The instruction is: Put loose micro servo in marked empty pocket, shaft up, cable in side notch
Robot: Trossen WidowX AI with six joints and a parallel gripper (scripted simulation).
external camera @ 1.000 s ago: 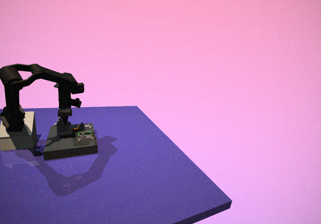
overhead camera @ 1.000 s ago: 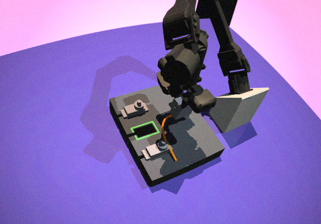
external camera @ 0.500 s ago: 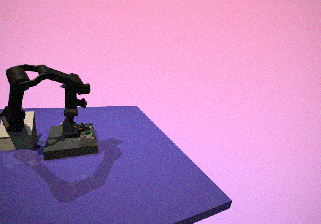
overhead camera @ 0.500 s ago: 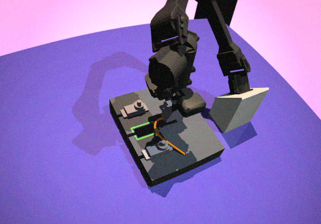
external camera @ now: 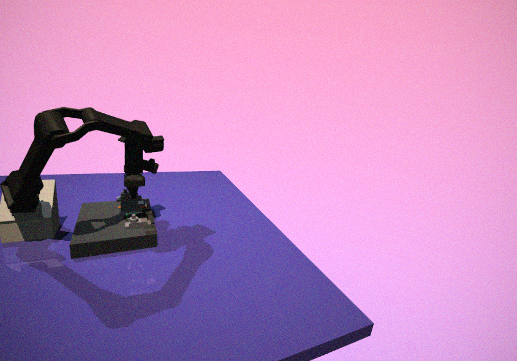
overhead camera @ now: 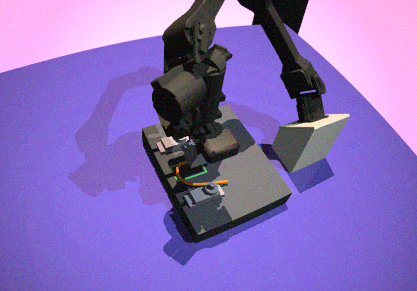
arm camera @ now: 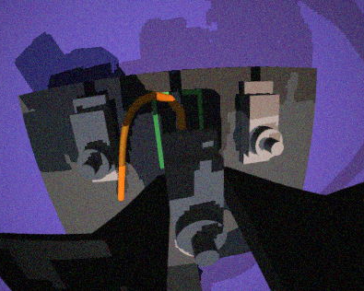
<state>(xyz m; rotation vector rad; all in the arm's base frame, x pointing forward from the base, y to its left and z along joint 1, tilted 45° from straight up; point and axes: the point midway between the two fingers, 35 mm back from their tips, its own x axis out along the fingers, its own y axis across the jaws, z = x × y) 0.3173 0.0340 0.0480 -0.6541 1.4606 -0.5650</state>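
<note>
Servo (arm camera: 199,197) is clenched by its rigid body in the gripper (arm camera: 196,203) over the pocket (overhead camera: 190,173); judged light, stiff-cased, with cable (overhead camera: 188,180) springy (likely to snag).

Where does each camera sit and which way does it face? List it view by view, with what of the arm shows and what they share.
Top: high above the table's far side, looking down on the deck; wrist, gripper and base show.
Exterior: far off to the side, a little above the table; the whole arm shows.
Wrist: on the arm, looking down between both fingers at the held servo.
Shared: the green-edged pocket, the orange cable and the two seated servos.
</note>
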